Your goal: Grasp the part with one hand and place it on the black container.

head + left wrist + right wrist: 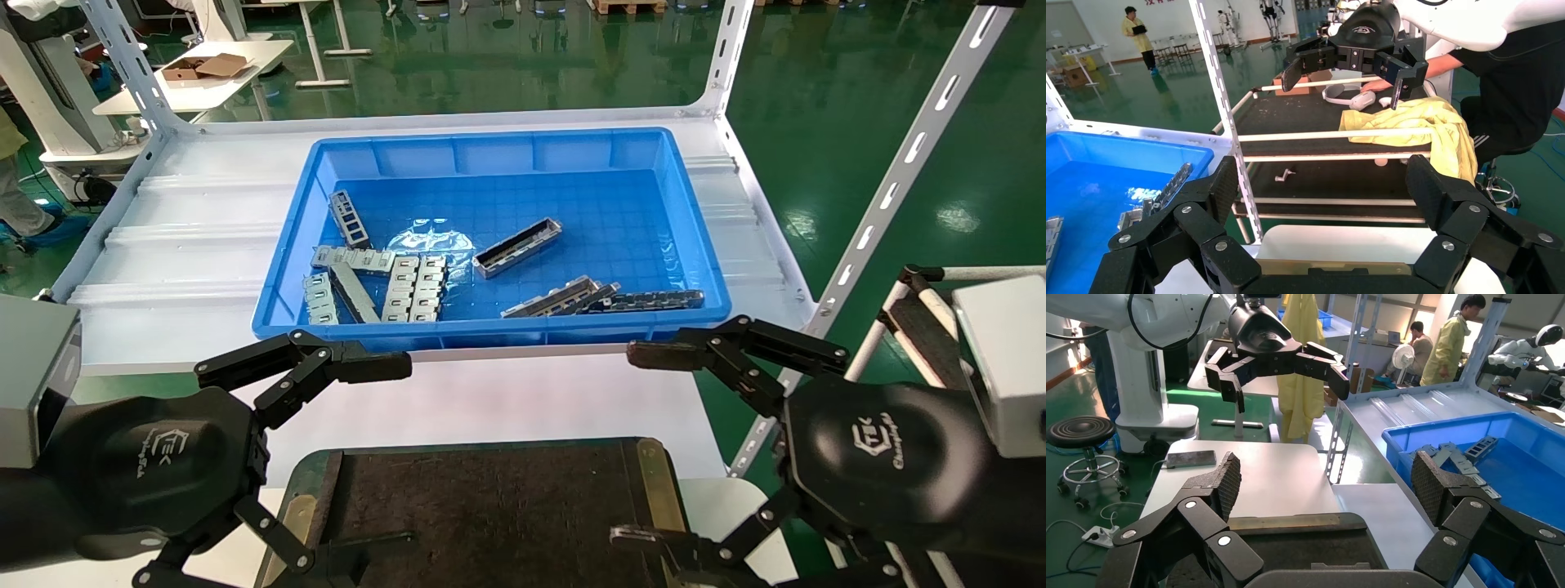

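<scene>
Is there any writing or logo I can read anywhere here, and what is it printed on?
"TEK": logo on the black back of the left gripper.
"TEK": same logo on the back of the right gripper.
The smaller script beside each logo is too blurred to read.
Red characters on the far wall, top of the left wrist view, are cut off and unreadable.
The blue bin and black container show no text.

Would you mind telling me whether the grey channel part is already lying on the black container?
No, the grey channel part lies inside the blue bin, while the black container holds no part.
</scene>
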Robot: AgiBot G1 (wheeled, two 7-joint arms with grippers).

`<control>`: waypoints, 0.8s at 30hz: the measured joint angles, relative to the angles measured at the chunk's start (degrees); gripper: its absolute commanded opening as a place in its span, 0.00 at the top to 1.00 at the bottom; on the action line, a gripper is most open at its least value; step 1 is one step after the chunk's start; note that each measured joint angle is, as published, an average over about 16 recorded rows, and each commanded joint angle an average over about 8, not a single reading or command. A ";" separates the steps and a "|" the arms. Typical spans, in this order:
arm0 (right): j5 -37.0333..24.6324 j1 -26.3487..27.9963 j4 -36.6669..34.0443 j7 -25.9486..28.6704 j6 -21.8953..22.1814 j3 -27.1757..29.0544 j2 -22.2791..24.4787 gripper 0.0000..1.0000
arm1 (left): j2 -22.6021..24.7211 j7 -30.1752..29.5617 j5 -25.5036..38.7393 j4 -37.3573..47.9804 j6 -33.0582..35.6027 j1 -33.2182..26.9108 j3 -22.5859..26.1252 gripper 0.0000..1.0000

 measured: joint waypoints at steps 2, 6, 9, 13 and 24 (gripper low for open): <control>0.00 0.00 0.00 0.00 0.00 0.00 0.00 0.00 | 0.00 0.00 0.00 0.00 0.00 0.00 0.00 0.00; 0.00 0.00 0.00 0.00 0.00 0.00 0.00 0.00 | 0.00 0.00 0.00 0.00 0.00 0.00 0.00 0.00; 0.00 0.00 0.00 0.00 0.00 0.00 0.00 0.00 | 0.00 0.00 0.00 0.00 0.00 0.00 0.00 0.00; 0.00 0.00 0.00 0.00 0.00 0.00 0.00 0.00 | 0.00 0.00 0.00 0.00 0.00 0.00 0.00 0.00; 0.00 0.00 -0.01 0.00 0.00 0.00 0.00 0.00 | 0.02 0.06 0.13 0.08 -0.11 -0.05 -0.01 0.00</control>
